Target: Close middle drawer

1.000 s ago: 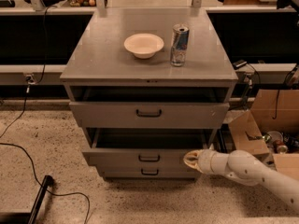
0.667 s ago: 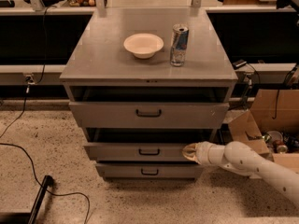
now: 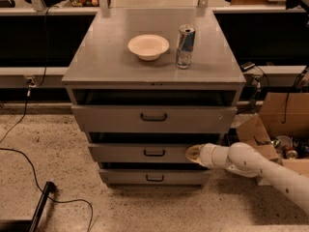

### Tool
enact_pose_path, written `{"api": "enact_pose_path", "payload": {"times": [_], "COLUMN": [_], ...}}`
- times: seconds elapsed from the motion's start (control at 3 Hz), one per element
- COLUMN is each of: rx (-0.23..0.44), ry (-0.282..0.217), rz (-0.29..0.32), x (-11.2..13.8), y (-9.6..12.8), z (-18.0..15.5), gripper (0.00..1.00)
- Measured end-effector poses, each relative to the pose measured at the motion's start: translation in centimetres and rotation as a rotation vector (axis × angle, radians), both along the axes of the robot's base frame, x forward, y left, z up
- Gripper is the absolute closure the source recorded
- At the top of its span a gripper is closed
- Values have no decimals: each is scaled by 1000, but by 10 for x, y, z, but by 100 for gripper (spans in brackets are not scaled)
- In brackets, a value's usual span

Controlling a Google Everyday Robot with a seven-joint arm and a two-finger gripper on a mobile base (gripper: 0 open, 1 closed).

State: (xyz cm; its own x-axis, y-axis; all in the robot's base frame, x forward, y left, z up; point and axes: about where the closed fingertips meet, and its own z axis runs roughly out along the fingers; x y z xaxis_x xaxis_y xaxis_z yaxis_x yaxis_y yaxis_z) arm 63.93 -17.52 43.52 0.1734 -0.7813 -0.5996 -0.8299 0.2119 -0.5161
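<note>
Hand (image 3: 194,153) at end of white arm, pressed on right part of front of grey metal middle drawer (image 3: 120,153); closed. Second drawer of three, with small dark pull handle (image 3: 154,152): pushed markedly further in than a second ago, now standing slightly further in than lowest grey drawer (image 3: 154,177). Judged nearly shut; short straight push probably left. Uppermost grey drawer (image 3: 111,120) pulled out above. On grey tabletop (image 3: 96,62): pale round bowl (image 3: 148,46), upright silver-blue drink can (image 3: 185,46) just beside.
</note>
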Motion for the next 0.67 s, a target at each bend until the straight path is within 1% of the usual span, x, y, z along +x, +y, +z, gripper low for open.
{"api": "enact_pose_path", "payload": {"times": [0.33,0.67], "rx": [1,13], "ry": [-10,56], "rz": [67,84], "x": [-44,-97], "y": [16,27], "z": [1,-8], "gripper": [100,100]}}
